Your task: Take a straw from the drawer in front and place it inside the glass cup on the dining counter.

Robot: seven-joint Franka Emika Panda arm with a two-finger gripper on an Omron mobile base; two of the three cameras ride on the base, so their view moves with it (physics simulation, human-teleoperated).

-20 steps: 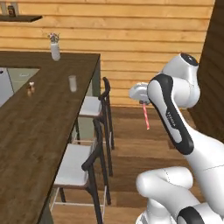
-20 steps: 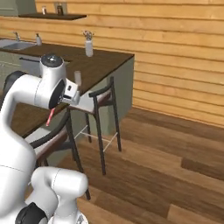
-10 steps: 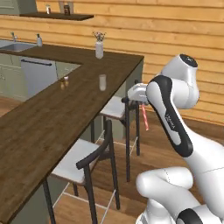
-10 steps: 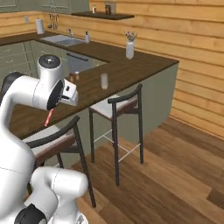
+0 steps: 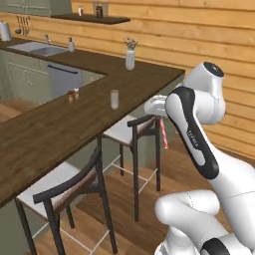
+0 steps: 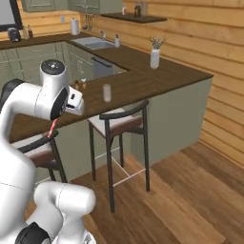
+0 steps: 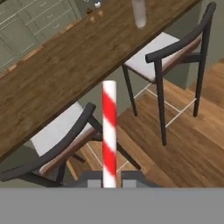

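Observation:
My gripper (image 7: 109, 178) is shut on the straw (image 7: 109, 130), a thin red-and-white striped tube that stands up between the fingertips in the hand view. In the base views the straw (image 5: 164, 133) (image 6: 52, 128) hangs down from the gripper (image 5: 160, 118) (image 6: 56, 119), out over the floor and short of the counter's edge. The glass cup (image 5: 114, 98) (image 6: 107, 92) (image 7: 139, 12) stands upright on the dark wood dining counter (image 5: 60, 124) (image 6: 138, 78) (image 7: 65, 65), well beyond the straw. The drawer is out of view.
Two dark-framed stools (image 5: 132, 130) (image 5: 60, 185) stand along the counter between me and the cup. Small brown shakers (image 5: 72, 95) and a white vase (image 5: 130, 59) also stand on the counter. Sink and green cabinets lie behind; open wood floor is to the right (image 6: 190, 190).
Both base views have swung, so the base has moved: the counter, cup and stools now sit nearer and more central. The straw has stayed in the shut gripper.

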